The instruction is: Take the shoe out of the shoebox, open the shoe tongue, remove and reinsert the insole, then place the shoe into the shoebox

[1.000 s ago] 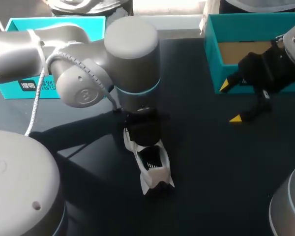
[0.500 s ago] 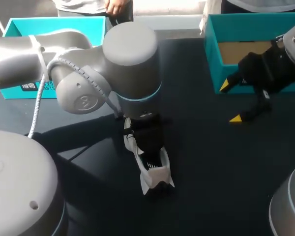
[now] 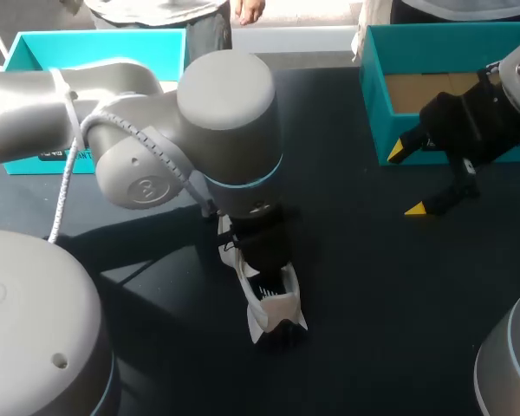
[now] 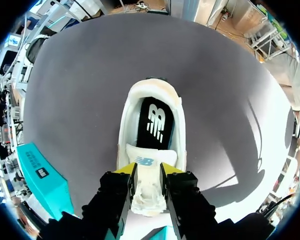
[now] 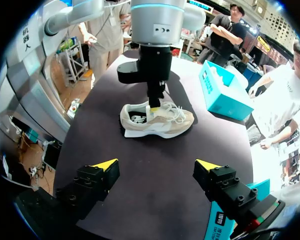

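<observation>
A cream and white shoe (image 3: 275, 305) is seen standing on its sole near the middle of the dark worktop (image 3: 373, 286), outside the teal shoebox (image 3: 377, 95) and well apart from it. The shoebox is set at the far right of the worktop, with its brown floor exposed. A second teal carton (image 3: 95, 43), bearing a label, is found at the far left, partly covered by the left arm.

The left tool (image 4: 149, 171) is held straight down over the shoe's opening. In the left wrist view its two yellow-tipped fingers (image 4: 124, 169) are pressed against either side of the padded tongue (image 4: 149, 161), so the tool is clamped on the tongue. Ahead of the fingers, a black insole (image 4: 154, 120) with a white logo is seen lying inside the shoe, ringed by the pale collar.

The right tool (image 3: 407, 179) is held above the worktop just in front of the shoebox's near wall, its fingers spread wide apart with nothing between them. From the right wrist view, the shoe is seen ahead of this tool, side on, with white laces (image 5: 177, 111) lying loose over the upper.
</observation>
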